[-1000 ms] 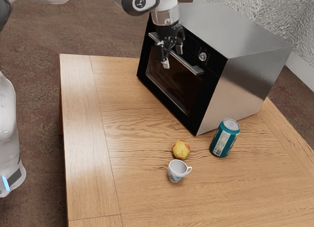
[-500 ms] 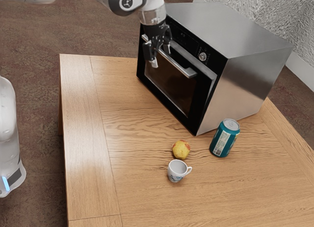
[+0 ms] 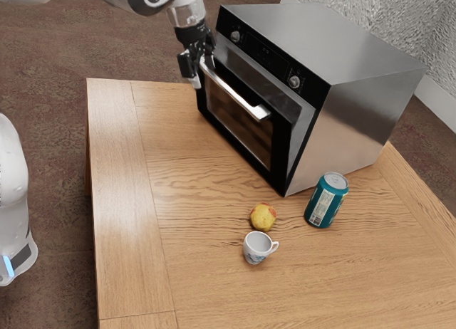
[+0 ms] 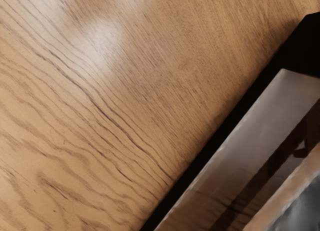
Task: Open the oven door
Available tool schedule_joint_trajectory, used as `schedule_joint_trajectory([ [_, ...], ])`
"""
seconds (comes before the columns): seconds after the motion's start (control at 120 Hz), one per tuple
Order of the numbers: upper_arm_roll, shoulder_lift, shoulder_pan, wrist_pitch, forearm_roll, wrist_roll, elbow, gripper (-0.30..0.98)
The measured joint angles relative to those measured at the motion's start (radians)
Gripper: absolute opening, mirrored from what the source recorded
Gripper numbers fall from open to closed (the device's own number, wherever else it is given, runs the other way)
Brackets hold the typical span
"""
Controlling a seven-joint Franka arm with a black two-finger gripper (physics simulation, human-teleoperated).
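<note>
At the end of the oven handle (image 3: 235, 94) farther toward the exterior view's left, our hand (image 3: 199, 74) points down, slightly tilted. We cannot tell how far apart it stands or whether it has hold of the handle. Above it our arm (image 3: 187, 14) comes in from the exterior view's upper left, then bends down at the wrist. Beside and below our hand, the oven door (image 3: 281, 119) leans outward, partly open, its top edge apart from the oven (image 3: 363, 105) and a wedge-shaped gap along its side. The handle runs away from us toward the exterior view's right. Behind the door from our hand, the oven's front carries two knobs.

Near our hand, in the exterior view, lies the edge of the table (image 3: 160, 172) farthest from the camera. From the door's foot, wood grain spreads away on our arm's side, giving us room in front of the door; the wrist view looks down on that wood alongside the black door edge. Well apart from our hand are the apple (image 3: 263, 216), the cup (image 3: 256, 248) just beside it, and the can (image 3: 325, 201) near the oven's corner.
</note>
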State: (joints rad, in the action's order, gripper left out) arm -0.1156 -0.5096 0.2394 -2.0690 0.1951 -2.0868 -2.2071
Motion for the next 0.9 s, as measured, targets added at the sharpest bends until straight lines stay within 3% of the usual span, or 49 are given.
schedule_joint_trajectory([
  [0.125, -0.060, -0.071, 0.065, 0.013, 0.017, 0.037, -0.044, 0.68],
  [0.292, -0.211, -0.170, 0.337, 0.127, 0.063, 0.140, -0.083, 0.68],
  [0.392, -0.191, -0.209, 0.396, 0.205, 0.066, 0.197, -0.059, 0.69],
  [0.475, 0.071, -0.210, 0.261, 0.251, 0.054, 0.188, 0.128, 0.68],
  [0.517, 0.177, -0.166, 0.086, 0.268, 0.009, 0.155, 0.247, 0.68],
  [0.567, 0.233, -0.091, -0.137, 0.285, -0.055, 0.106, 0.348, 0.68],
  [0.617, 0.258, -0.004, -0.284, 0.298, -0.103, 0.060, 0.432, 0.68],
  [0.708, 0.210, 0.144, -0.429, 0.320, -0.186, 0.008, 0.545, 0.68],
  [0.775, 0.155, 0.208, -0.469, 0.342, -0.211, -0.013, 0.558, 0.69],
  [0.9, 0.111, 0.246, -0.476, 0.377, -0.185, -0.071, 0.514, 0.69],
])
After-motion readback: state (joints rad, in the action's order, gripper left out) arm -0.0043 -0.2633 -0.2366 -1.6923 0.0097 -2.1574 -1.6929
